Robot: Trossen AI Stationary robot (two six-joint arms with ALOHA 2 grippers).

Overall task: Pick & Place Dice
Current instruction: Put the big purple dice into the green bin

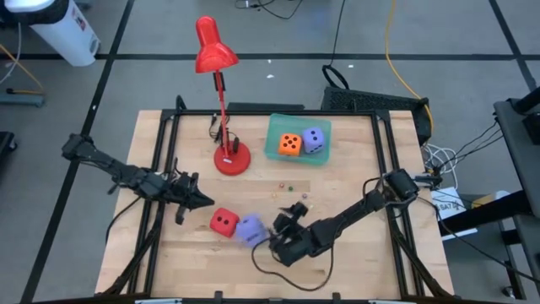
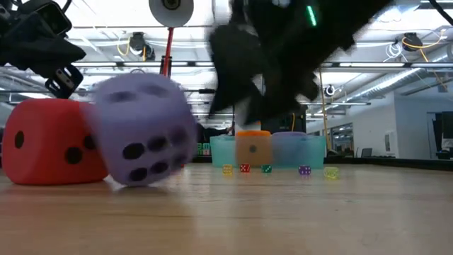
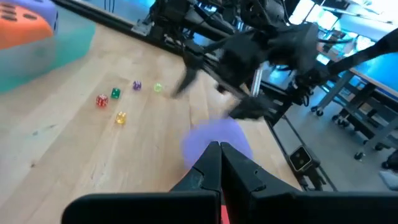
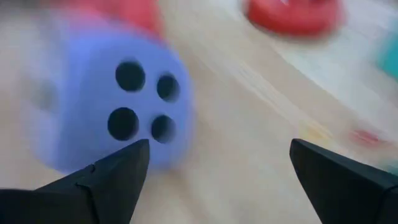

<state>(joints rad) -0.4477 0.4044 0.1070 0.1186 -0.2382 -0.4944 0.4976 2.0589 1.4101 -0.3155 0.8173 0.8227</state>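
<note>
A red die (image 1: 224, 222) and a lavender die (image 1: 251, 229) sit side by side on the table near its front edge. In the low view the lavender die (image 2: 145, 138) looks tilted beside the red die (image 2: 49, 142). My right gripper (image 1: 278, 228) stands open just right of the lavender die (image 4: 118, 99), which lies off to one finger's side, not between the two. My left gripper (image 1: 202, 201) is shut, empty, and points at the red die from the left. An orange die (image 1: 290, 144) and a second lavender die (image 1: 313, 140) lie in a teal tray (image 1: 274, 135). My right gripper is open beside the lavender die. One fingertip (image 4: 134, 155) shows right at the die's lower edge (image 4: 155, 158). I cannot tell whether it touches the die.
A red desk lamp stands on its base (image 1: 232, 159) left of the tray. Several tiny coloured dice (image 3: 118, 99) lie scattered mid-table. A cable (image 1: 287, 274) loops near the front edge. Bare wood lies at the table's right.
</note>
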